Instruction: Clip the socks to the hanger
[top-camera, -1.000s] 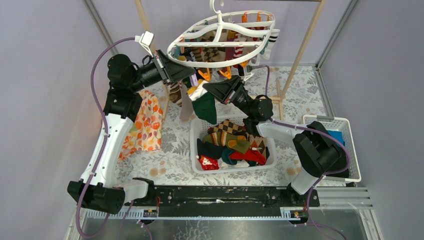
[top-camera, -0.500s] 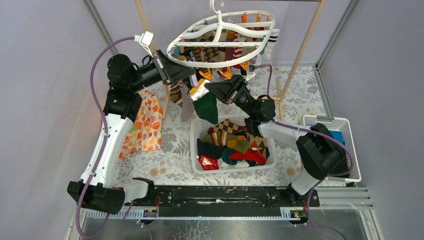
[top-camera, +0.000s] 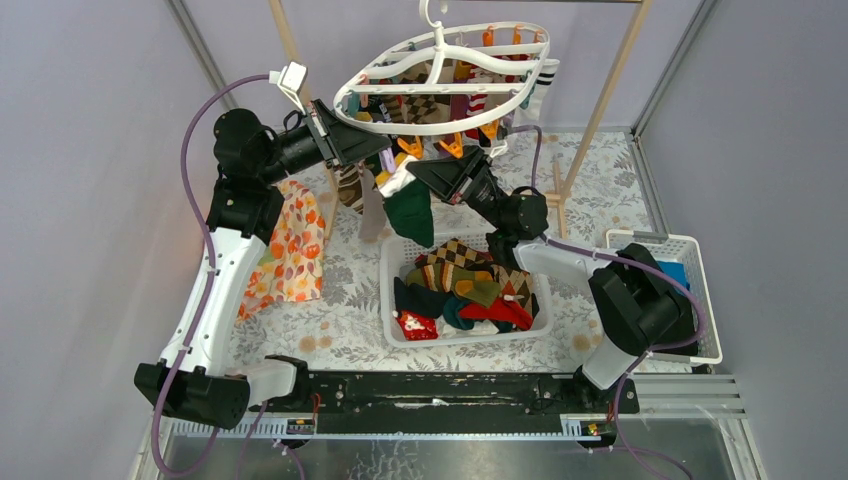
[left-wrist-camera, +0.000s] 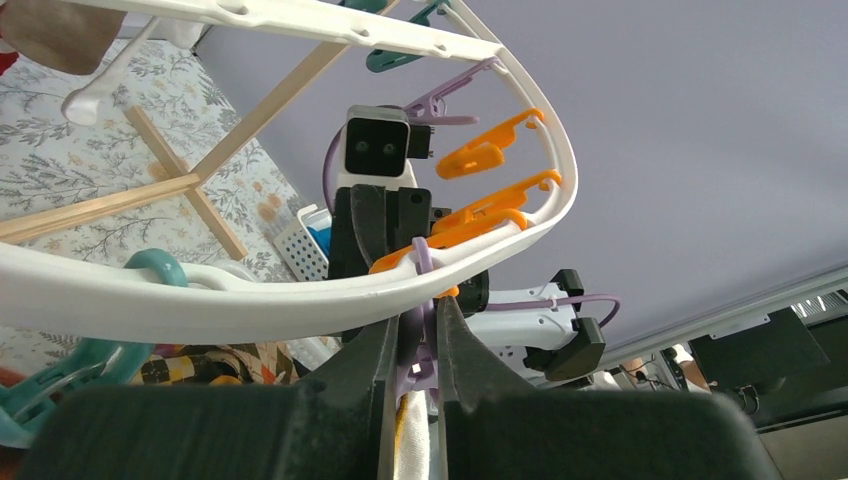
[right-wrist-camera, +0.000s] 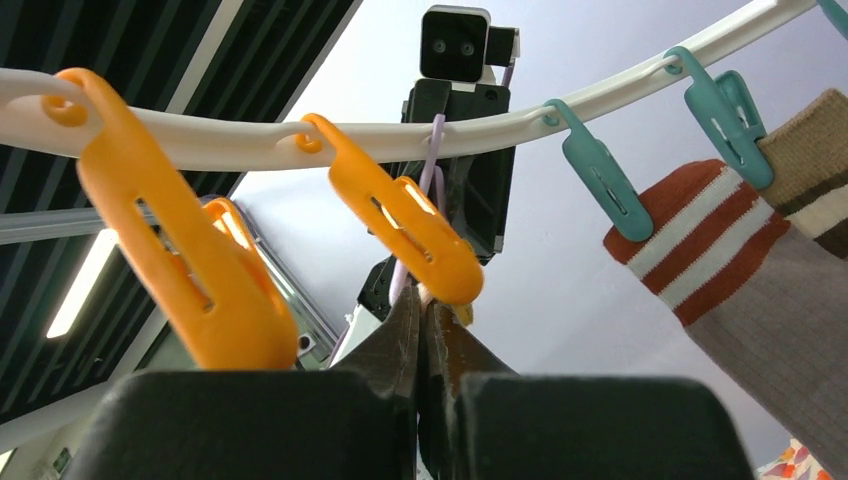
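While the white oval hanger (top-camera: 440, 88) hangs from the wooden rack (top-camera: 602, 100) at the far side of the table, we see from above both arms reaching up under its near rim. The left gripper (top-camera: 385, 160) and the right gripper (top-camera: 412, 172) meet almost tip to tip there. A dark green sock (top-camera: 412, 212) with a pale cuff dangles just below them. More socks (top-camera: 470, 290) lie heaped in a white basket (top-camera: 470, 338) beneath, and others hang clipped along the hanger's far side.

From the left wrist, we look up along our fingers (left-wrist-camera: 375, 370). They are drawn close and pinch a purple clip (left-wrist-camera: 423, 262) that hangs from the hanger's rim. A strip of white and yellow cloth shows low in the gap.

From the right wrist, the two fingers (right-wrist-camera: 400, 335) are pressed together just under an orange clip (right-wrist-camera: 400, 225). A sliver of pale cloth sits at their tips, which we take to be the sock's cuff. Teal clips (right-wrist-camera: 600, 170) farther along the rim hold a rust-and-white striped sock (right-wrist-camera: 690, 250).
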